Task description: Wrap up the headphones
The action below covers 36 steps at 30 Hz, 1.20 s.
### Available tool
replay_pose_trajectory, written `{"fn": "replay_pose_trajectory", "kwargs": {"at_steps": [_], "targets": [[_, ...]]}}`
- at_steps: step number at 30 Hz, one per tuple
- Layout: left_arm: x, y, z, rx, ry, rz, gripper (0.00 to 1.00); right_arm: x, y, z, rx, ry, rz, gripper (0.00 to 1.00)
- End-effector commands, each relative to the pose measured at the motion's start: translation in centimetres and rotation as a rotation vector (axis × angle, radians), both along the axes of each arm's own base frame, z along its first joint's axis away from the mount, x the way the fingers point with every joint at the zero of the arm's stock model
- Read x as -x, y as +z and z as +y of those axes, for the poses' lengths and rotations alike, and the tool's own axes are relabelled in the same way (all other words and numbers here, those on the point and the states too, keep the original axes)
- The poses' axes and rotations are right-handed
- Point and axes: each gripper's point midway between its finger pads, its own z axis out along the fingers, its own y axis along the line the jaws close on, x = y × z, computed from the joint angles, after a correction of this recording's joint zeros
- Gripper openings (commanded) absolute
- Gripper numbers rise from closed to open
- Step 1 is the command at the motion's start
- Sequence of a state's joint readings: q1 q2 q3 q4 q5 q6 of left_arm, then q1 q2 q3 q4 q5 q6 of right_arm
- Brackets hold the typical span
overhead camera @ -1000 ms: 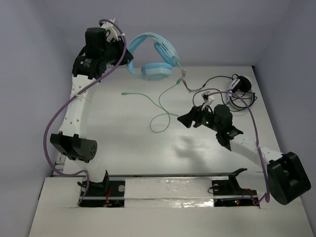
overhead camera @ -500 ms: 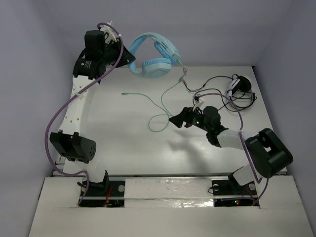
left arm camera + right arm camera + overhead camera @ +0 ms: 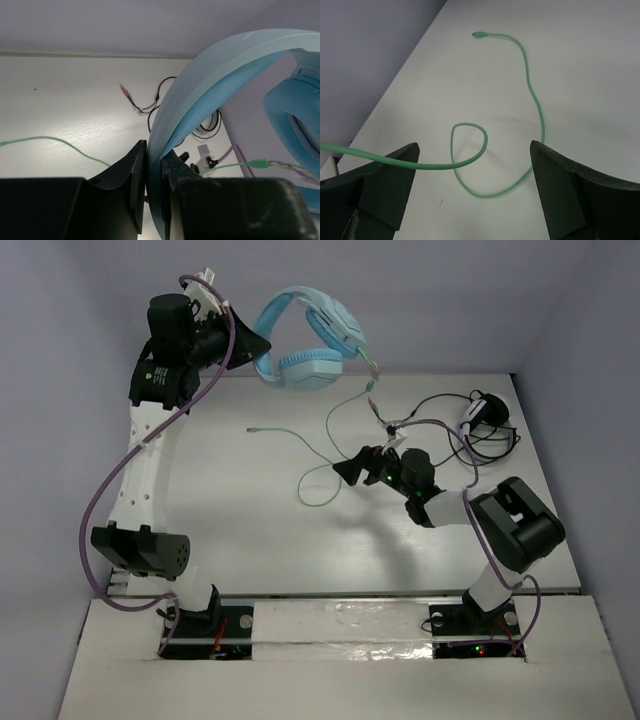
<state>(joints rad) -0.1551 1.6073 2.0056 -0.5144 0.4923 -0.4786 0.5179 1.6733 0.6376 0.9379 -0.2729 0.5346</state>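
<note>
Looking down now on a white desk (image 3: 250,530), matte and bright, boxed in on three sides. Behind it, a plain back wall (image 3: 450,300), pale grey with a lilac tint. Same flat colour on the left wall (image 3: 45,460) and the right wall (image 3: 595,440). Even, diffuse light all over, with only soft shadows (image 3: 365,525) smudging the desk top. Up close from the wrist views, faint wood grain in that white surface, meeting the wall along a straight, slightly darker seam (image 3: 75,53). At the near edge, a raised white ledge (image 3: 330,685), with a glossy strip of tape (image 3: 340,612) catching the glare.
</note>
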Motion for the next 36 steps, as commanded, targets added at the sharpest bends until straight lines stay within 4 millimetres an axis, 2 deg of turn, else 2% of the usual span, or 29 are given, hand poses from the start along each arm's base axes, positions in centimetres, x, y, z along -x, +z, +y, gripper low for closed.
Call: {"fn": "replay_pose_trajectory", "kwargs": {"at_steps": [1,2,3,6,7,8,12,15,17,21,24,25,27,28,30,31,33,34,35,36], "targets": [[4.0,8.4,-0.4,0.115,-0.056,-0.201,0.00,-2.1,4.0,1.0,-0.109,-0.024,-0.154,0.97],[4.2,8.7,-0.5,0.123,-0.057,-0.205,0.00,-2.6,3.1,1.1,-0.131,-0.041,-0.127,0.95],[4.7,9.3,-0.5,0.131,-0.062,-0.217,0.00,-2.6,4.1,1.4,-0.170,-0.044,-0.164,0.93],[5.6,10.2,-0.8,0.151,-0.088,-0.231,0.00,-3.6,4.4,1.7,-0.192,-0.100,-0.185,0.88],[5.7,10.3,-0.8,0.153,-0.091,-0.234,0.00,-3.6,5.2,2.6,-0.202,-0.089,-0.205,0.88],[5.9,10.3,-0.8,0.160,-0.095,-0.229,0.00,-4.1,5.6,2.6,-0.203,-0.103,-0.219,0.88],[6.4,10.0,-0.5,0.155,-0.080,-0.229,0.00,-4.0,7.6,4.4,-0.258,-0.082,-0.261,0.86],[6.3,10.0,-0.4,0.157,-0.071,-0.234,0.00,-4.2,8.4,5.1,-0.307,-0.078,-0.267,0.83],[6.3,9.9,-0.6,0.176,-0.078,-0.224,0.00,-3.8,8.2,6.5,-0.323,-0.060,-0.258,0.77],[6.7,9.6,-0.8,0.193,-0.091,-0.220,0.00,-4.5,10.0,7.5,-0.373,-0.088,-0.280,0.69],[7.1,10.0,-0.5,0.191,-0.076,-0.234,0.00,-4.6,10.5,8.0,-0.394,-0.084,-0.280,0.58],[7.1,10.1,-0.4,0.190,-0.067,-0.237,0.00,-4.6,10.9,8.1,-0.400,-0.082,-0.285,0.43],[6.9,10.5,0.3,0.172,-0.024,-0.251,0.00,-3.8,11.7,8.1,-0.414,-0.070,-0.294,0.29],[6.6,10.8,0.6,0.161,0.000,-0.260,0.00,-3.6,11.7,7.8,-0.414,-0.075,-0.292,0.17],[5.4,10.8,1.5,0.142,0.065,-0.269,0.00,-2.7,10.4,7.1,-0.381,-0.080,-0.265,0.06],[5.0,10.9,1.8,0.141,0.086,-0.274,0.00,-1.9,10.9,6.9,-0.382,-0.074,-0.261,0.00],[3.2,10.3,2.8,0.142,0.156,-0.274,0.00,-0.9,7.5,6.7,-0.281,-0.055,-0.174,0.00],[2.6,10.1,2.9,0.144,0.167,-0.271,0.00,-0.2,7.6,6.7,-0.258,-0.043,-0.155,0.00],[1.8,9.8,3.1,0.142,0.187,-0.264,0.00,0.5,6.5,7.0,-0.210,-0.033,-0.111,0.00],[0.2,8.7,3.7,0.130,0.242,-0.243,0.00,0.8,3.1,6.8,-0.089,-0.035,-0.006,0.00]]}}
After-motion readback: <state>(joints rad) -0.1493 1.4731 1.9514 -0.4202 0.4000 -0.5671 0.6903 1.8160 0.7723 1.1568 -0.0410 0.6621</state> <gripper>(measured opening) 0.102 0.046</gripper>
